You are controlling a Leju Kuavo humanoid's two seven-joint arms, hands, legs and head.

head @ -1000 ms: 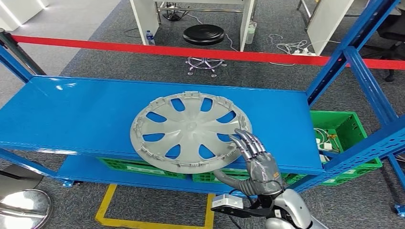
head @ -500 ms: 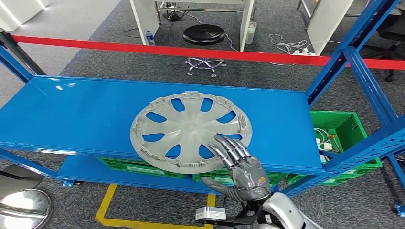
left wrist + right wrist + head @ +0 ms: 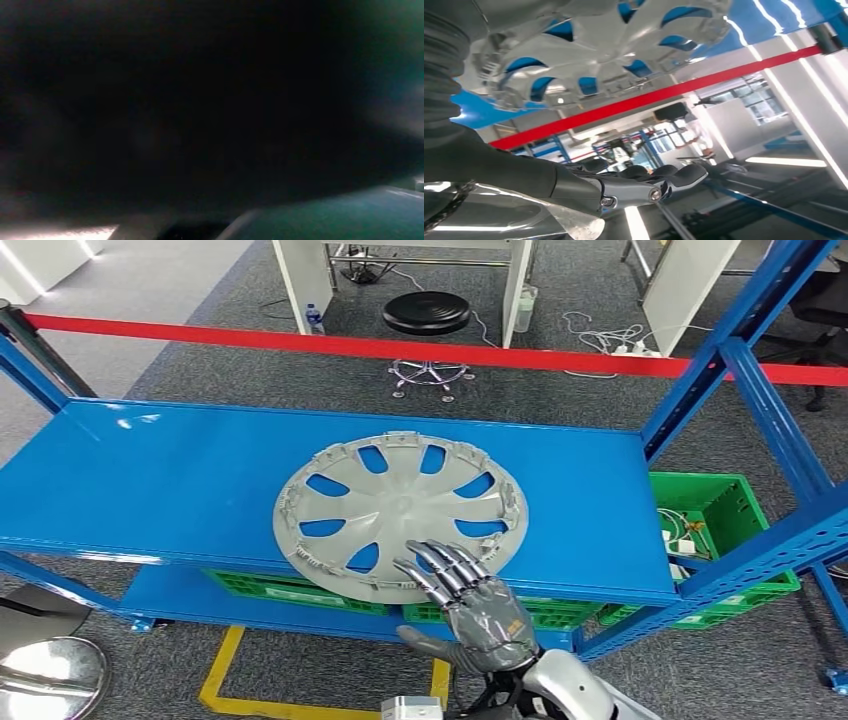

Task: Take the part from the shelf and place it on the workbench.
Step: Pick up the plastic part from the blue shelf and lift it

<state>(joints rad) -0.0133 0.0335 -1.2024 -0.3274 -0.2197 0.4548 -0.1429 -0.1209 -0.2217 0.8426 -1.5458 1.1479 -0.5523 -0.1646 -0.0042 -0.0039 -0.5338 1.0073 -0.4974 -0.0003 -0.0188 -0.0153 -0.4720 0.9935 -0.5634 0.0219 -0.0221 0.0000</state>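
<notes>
Now the blue shelf (image 3: 150,480) carries the part, a grey wheel cover (image 3: 400,515), lying flat near the front edge of its top deck, with its near rim hanging a little past that edge. It sits exactly where it sat 1 second ago, untouched by any grasp.

What has changed is the right hand (image 3: 470,605). A second back it was at the cover's right-hand rim, fingertips on or just over the edge; since then it has slid across toward the cover's near rim and dropped slightly. Its fingers are spread and hold nothing, the tips reaching over the rim, the thumb sticking out below the deck edge. In the right wrist view the cover (image 3: 589,55) looms just past the extended fingers (image 3: 674,177).

Probably this is a repositioning for a better hold: fingers above, thumb beneath the overhanging rim. The lift itself has not begun, so the task is at its approach stage.

As for the left hand, its wrist view is dark and blurred; I cannot tell its state.
</notes>
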